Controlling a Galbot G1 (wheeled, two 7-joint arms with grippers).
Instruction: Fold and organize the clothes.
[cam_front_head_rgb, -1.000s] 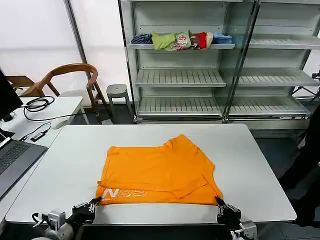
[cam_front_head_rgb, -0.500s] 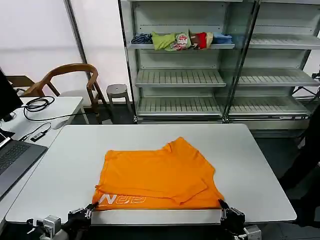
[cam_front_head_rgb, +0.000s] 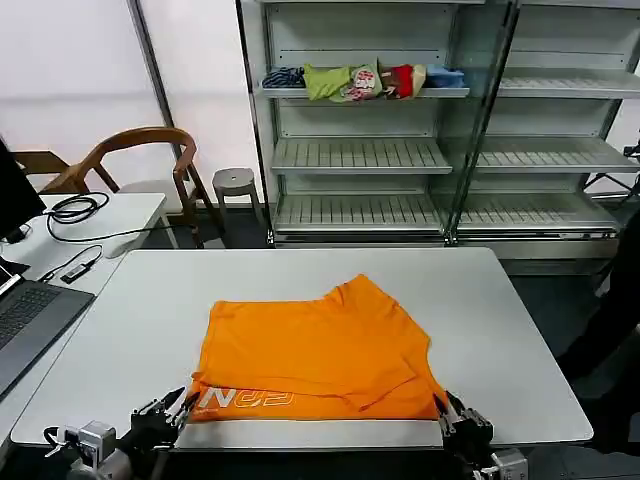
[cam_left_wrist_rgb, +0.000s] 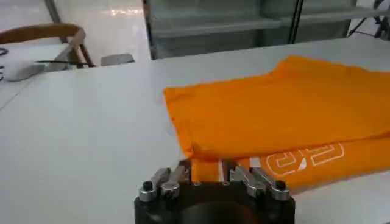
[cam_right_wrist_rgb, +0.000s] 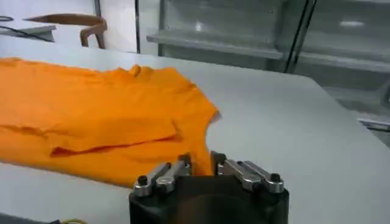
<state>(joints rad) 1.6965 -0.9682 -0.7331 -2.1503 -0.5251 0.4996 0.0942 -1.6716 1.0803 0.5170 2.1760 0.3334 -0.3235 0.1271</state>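
Observation:
The clothes are one bright orange T-shirt (cam_front_head_rgb: 315, 345), lying partly folded on the white table (cam_front_head_rgb: 520, 330), its pale lettering (cam_front_head_rgb: 245, 398) along the near hem. My left gripper (cam_front_head_rgb: 183, 403) is at the shirt's near left corner, at the table's front edge, open above that corner. In the left wrist view the orange cloth (cam_left_wrist_rgb: 274, 115) shows beyond the left gripper's (cam_left_wrist_rgb: 206, 170) fingers. My right gripper (cam_front_head_rgb: 442, 405) is open above the near right corner. In the right wrist view the T-shirt (cam_right_wrist_rgb: 103, 109) lies beyond the right gripper (cam_right_wrist_rgb: 200, 161).
Behind the table stands a metal shelf unit (cam_front_head_rgb: 360, 155) with a multicoloured heap of garments (cam_front_head_rgb: 360, 80) on an upper shelf. A wooden chair (cam_front_head_rgb: 140, 160), a stool (cam_front_head_rgb: 237, 182) and a side desk with a laptop (cam_front_head_rgb: 25, 320) and cables are at the left.
Both grippers drew the shirt's near hem toward the table's front edge, and the cloth slid with them. In the last half second the left arm has come up slightly.

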